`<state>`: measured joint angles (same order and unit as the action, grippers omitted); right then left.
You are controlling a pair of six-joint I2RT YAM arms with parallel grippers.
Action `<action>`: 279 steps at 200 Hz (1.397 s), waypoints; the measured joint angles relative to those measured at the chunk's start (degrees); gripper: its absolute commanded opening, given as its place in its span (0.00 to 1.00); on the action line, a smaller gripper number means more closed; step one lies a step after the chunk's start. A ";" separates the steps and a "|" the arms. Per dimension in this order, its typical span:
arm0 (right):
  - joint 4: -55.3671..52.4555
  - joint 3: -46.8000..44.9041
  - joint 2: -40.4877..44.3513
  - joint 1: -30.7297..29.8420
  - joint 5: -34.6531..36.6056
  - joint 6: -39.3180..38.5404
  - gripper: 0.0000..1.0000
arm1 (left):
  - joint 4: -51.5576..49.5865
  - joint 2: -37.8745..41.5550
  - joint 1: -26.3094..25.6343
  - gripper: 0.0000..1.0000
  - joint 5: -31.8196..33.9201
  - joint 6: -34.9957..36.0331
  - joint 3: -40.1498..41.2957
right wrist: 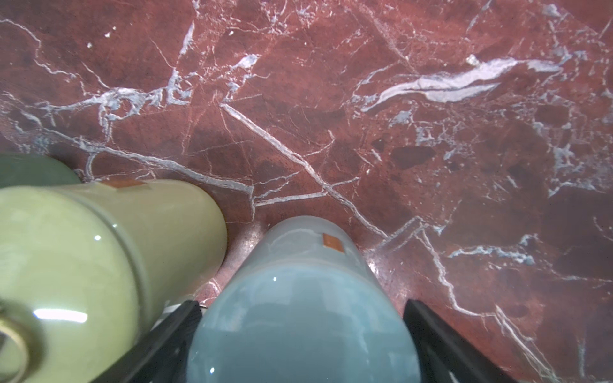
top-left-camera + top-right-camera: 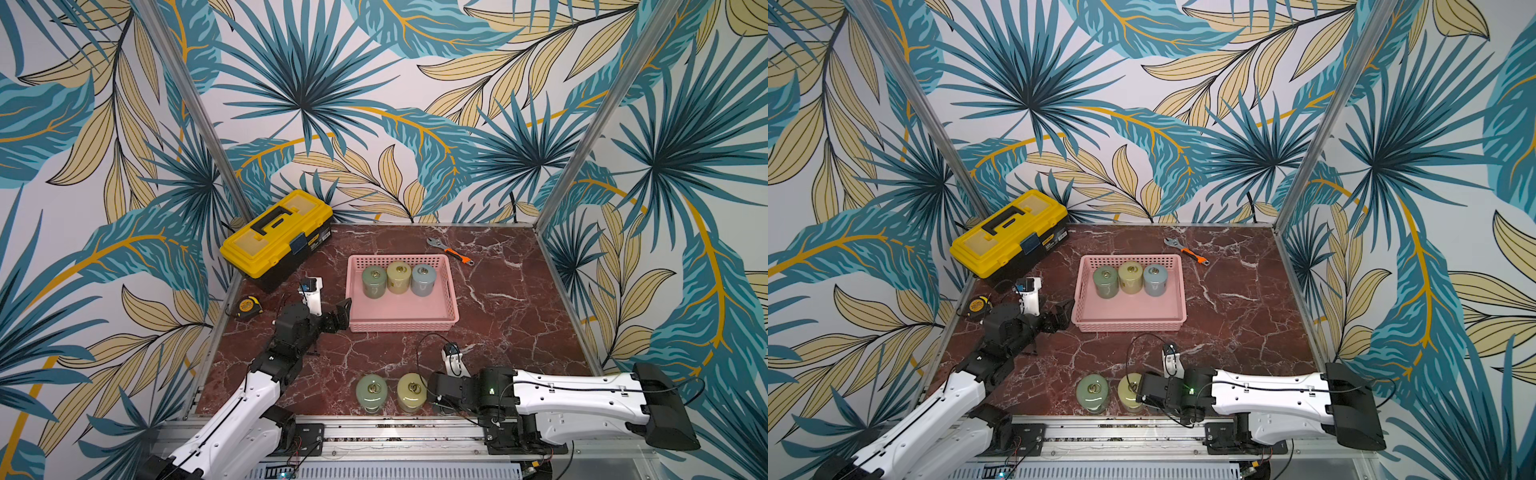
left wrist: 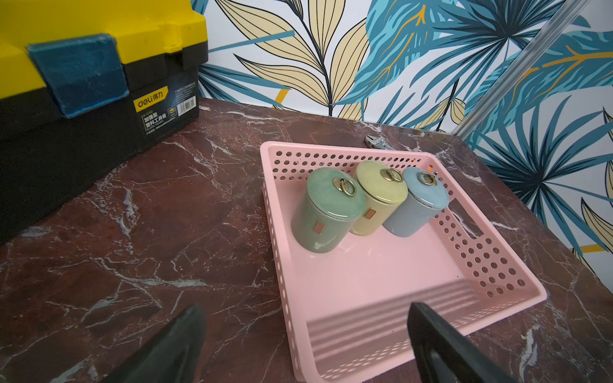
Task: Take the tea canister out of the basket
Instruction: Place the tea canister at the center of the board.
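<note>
The worktop is dark red marble with white veins. The basket is pale pink, its sides dotted with round holes. In it stand a green canister, a yellow canister and a blue-grey canister, each with a brass-coloured ring on its lid. The toolbox is yellow over black, with a blue latch. The wrench has an orange handle. The walls show teal and beige leaves on white.

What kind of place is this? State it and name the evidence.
Probably a robot test cell: left arm and right arm mounted on an aluminium rail, leaf-print panels boxing in a marble-look tabletop, and staged props like the toolbox and basket.
</note>
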<state>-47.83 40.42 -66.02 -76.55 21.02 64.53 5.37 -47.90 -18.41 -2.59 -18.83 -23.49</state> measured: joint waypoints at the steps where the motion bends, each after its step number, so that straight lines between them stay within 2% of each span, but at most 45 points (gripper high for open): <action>1: 0.00 0.00 0.00 0.00 0.00 0.00 0.99 | 0.00 0.00 0.00 1.00 0.00 0.00 0.00; 64: -0.15 0.31 0.00 -0.07 0.63 -0.04 0.99 | 0.00 0.00 0.00 1.00 -0.02 0.00 0.00; 137: -0.92 3.21 2.62 1.05 5.81 -2.67 0.99 | 0.00 0.02 0.00 1.00 -0.28 0.28 0.00; 172: -1.36 5.90 1.70 5.46 6.86 -7.39 0.99 | 0.00 0.90 0.00 1.00 -1.29 0.90 0.26; 218: -0.85 9.11 0.72 14.27 6.56 -16.94 0.99 | 0.76 1.25 0.00 1.00 -3.54 2.16 0.26; 251: 1.07 9.92 0.72 20.50 5.01 -24.15 0.99 | -0.85 -0.98 -0.02 1.00 -5.92 2.97 -0.61; 279: 2.93 10.49 0.63 24.87 3.06 -29.88 0.99 | -3.67 -4.31 -0.02 1.00 -7.32 3.13 -4.42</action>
<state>-44.91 50.92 -65.39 -51.68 24.08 34.65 1.69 -52.21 -18.44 -9.91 -15.70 -27.90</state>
